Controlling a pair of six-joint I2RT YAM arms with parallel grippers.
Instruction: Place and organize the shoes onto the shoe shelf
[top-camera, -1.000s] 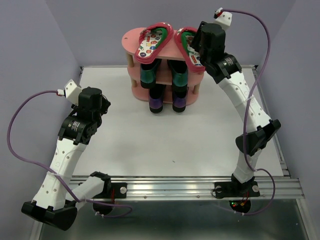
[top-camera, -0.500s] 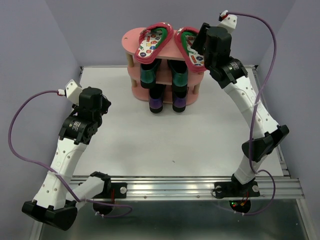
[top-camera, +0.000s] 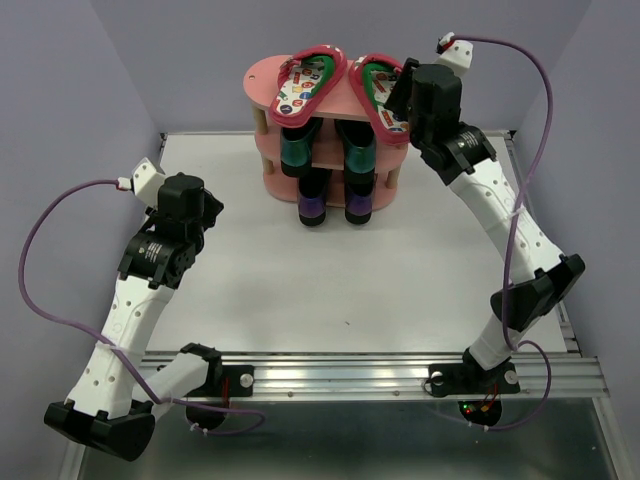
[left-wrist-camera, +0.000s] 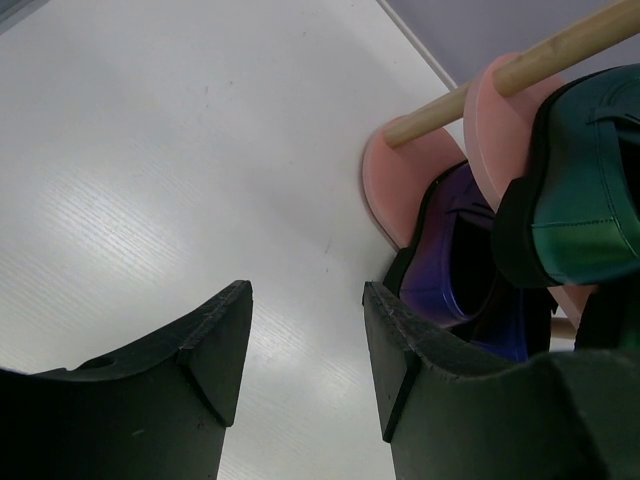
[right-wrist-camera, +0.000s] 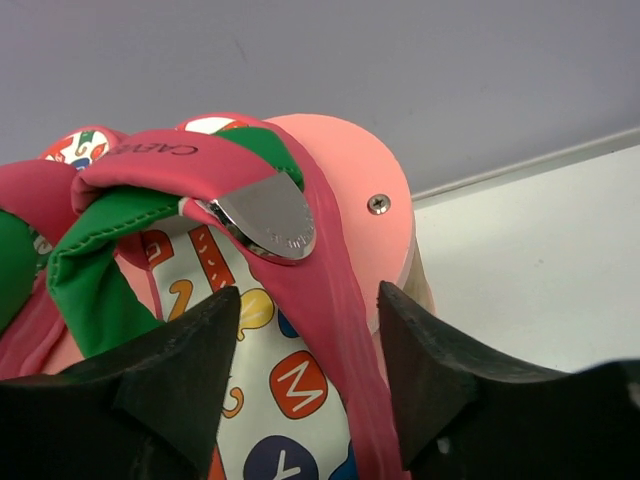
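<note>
White desk (top-camera: 400, 260) takes up most of what I can see from above, and as far as I can see no shoe lies loose on it; at its far edge stands the pink shoe shelf (top-camera: 262, 78), and all six shoes look to be on it: two red flip-flops (top-camera: 305, 78) side by side on the top board, two green loafers (top-camera: 296, 148) on the middle one, two purple loafers (top-camera: 312, 205) at the bottom, heels poking out toward the arms. I'd judge the job nearly done, with perhaps only a nudge owed to the flip-flop on the right arm's side, whose near end seems to overhang the board. The right tool (right-wrist-camera: 305, 300) hovers close over that flip-flop, fingers spread and gripping nothing that I can make out. The left tool (left-wrist-camera: 305, 310) hangs well apart from the shelf, released, bare desk between its fingers. The overhead view alone gives the full count of shoes, while the left wrist camera shows a wooden post (left-wrist-camera: 520, 60) and the purple loafers tucked under the green ones, and only the right wrist camera catches the small screw (right-wrist-camera: 378, 204) in the top board
</note>
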